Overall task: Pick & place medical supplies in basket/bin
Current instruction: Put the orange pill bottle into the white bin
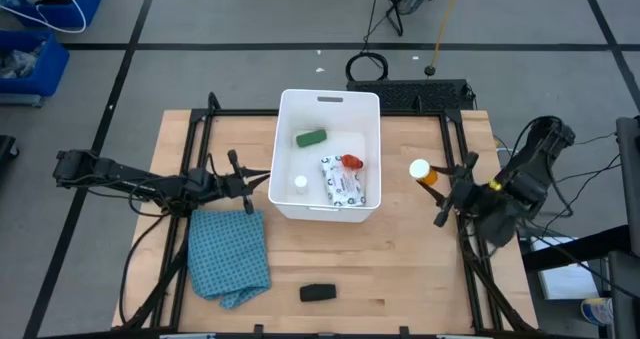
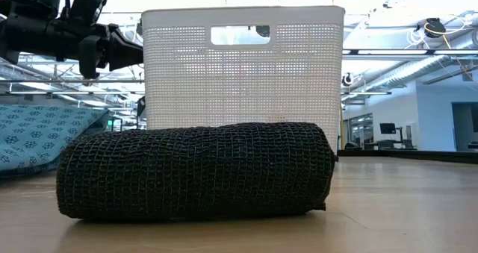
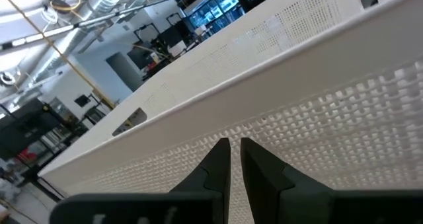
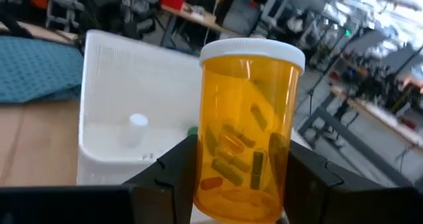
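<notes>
Right gripper (image 4: 241,184) clenched around translucent orange pill bottle with white cap (image 4: 246,128), bottle upright, cap uppermost, white perforated plastic tub (image 1: 330,155) beside it, left gripper (image 3: 235,159) nearly closed, empty, facing tub wall.

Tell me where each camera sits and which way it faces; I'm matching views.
High: overhead, straight down; both arms, tub.
Low: table height, behind black piece, facing tub; an arm enters above.
Left wrist: on left end effector, against tub wall.
Right wrist: on right end effector, gripping pill bottle.
All share the tub.
</notes>
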Tool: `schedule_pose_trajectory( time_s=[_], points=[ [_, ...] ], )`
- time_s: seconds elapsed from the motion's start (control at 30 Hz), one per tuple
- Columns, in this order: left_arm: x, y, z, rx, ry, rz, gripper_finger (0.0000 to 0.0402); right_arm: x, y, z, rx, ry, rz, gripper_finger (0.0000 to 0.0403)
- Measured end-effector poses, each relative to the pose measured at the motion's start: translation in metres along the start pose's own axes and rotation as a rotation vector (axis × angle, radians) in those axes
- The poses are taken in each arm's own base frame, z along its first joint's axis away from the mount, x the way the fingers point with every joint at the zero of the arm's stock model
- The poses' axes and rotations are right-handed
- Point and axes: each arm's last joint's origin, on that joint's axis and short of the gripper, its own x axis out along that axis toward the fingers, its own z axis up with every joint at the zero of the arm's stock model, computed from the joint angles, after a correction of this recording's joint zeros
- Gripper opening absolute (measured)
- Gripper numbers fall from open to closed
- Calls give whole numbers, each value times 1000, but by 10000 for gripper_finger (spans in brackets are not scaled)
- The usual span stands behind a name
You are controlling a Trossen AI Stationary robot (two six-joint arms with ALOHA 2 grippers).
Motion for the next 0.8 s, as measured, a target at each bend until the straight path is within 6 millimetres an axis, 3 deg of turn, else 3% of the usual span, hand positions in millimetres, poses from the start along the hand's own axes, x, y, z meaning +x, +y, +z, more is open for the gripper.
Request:
schedule_pose_trajectory(
  time_s=[0.2,0.43,0.63,0.8],
  points=[
    [0,0,0,-76,-2,1,42,-4,-29,35,-21,-129,13,156],
    [0,0,0,-99,-3,0,42,-11,-59,77,-96,-486,79,156],
    [0,1,2,-81,-20,10,42,2,-68,76,-205,-454,-39,156],
    [0,3,4,-69,-42,24,42,24,-67,66,-212,-419,36,156]
  ],
)
